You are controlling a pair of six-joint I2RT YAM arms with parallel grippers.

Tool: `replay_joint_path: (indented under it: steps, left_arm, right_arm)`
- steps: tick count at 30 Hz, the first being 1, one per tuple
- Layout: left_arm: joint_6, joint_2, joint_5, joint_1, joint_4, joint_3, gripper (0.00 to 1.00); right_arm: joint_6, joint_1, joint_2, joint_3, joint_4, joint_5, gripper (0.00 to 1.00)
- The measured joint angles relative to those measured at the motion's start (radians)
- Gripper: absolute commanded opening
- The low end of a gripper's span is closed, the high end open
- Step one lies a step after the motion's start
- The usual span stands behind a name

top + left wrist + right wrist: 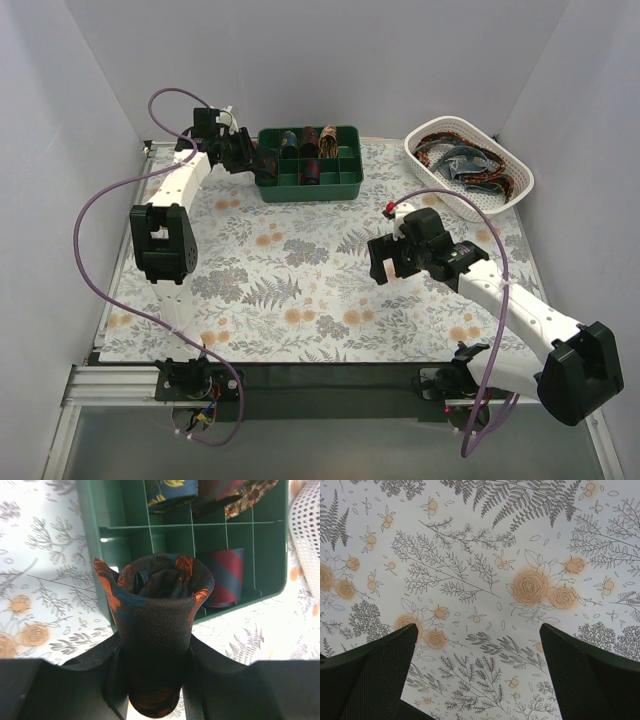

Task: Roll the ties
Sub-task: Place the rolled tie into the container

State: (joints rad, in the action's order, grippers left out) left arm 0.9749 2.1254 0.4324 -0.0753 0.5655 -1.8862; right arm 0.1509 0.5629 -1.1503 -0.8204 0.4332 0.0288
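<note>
My left gripper is shut on a rolled tie, dark with orange-red print, and holds it upright at the left edge of the green compartment tray. In the left wrist view the coil's open end faces the camera, above an empty near-left compartment. Several rolled ties sit in the tray, among them a red and navy striped one and a navy and gold one. Loose ties lie tangled in the white basket. My right gripper hangs open over the floral cloth, its fingers holding nothing.
The white mesh basket stands at the back right, close to the tray's right side. Purple cables loop off both arms. The floral cloth covers the table between the arms.
</note>
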Motion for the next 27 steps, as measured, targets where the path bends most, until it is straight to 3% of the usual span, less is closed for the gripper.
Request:
replay_joint_path:
  steps: [14,27]
  left_arm:
    - [-0.060,0.076,-0.190,-0.072,0.039,-0.111,0.06]
    - [-0.070,0.134,-0.452,-0.159,0.064,-0.167,0.02]
  right_arm:
    - [0.000,-0.005,0.092,0.051,0.080,-0.112,0.98]
    - [-0.002,-0.008,0.098,0.052,0.097,-0.150,0.99]
